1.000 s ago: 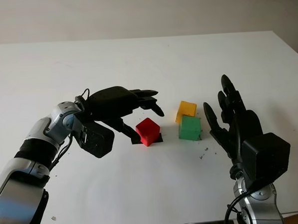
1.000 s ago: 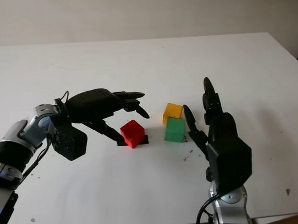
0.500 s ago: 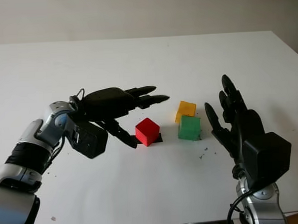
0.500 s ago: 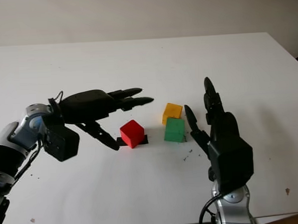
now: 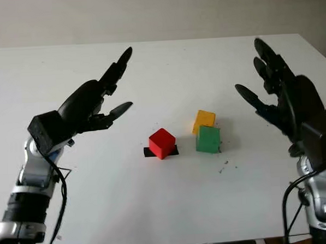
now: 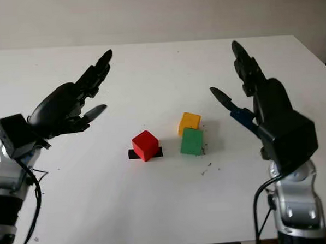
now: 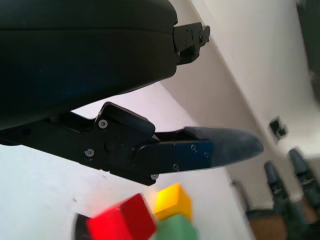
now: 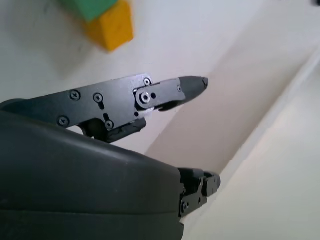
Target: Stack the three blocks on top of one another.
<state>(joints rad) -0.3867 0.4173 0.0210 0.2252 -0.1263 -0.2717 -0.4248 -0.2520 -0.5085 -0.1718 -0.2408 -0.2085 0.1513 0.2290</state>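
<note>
The left hand [image 5: 91, 106] is raised above the left part of the table, open and holding nothing, well apart from the blocks. The right hand [image 5: 285, 102] is likewise lifted over the right side of the table, open with nothing in it, and clear of the blocks as well. Between the two hands, near the middle of the table, the three blocks sit unstacked on the surface. The red block [image 5: 162, 143] stands alone to the left, turned a little so a corner faces forward, resting on a small dark patch [image 5: 148, 152] that shows at its base. Just to its right is the green block [image 5: 208, 139], and behind it, touching or nearly touching, the yellow block [image 5: 204, 120]; from the left wrist view the yellow one [image 7: 172, 201] appears beside the green [image 7: 175, 229] and the red [image 7: 122, 222] with no clear gap. The table [image 5: 173, 203] is a plain white surface, with small dark specks [image 5: 226, 164] scattered in front of the green block and a few more near the front edge. Beyond the table's far edge runs a pale, bare wall [image 5: 157, 15], and at the far right a dark sliver of the room shows past the table's corner.
</note>
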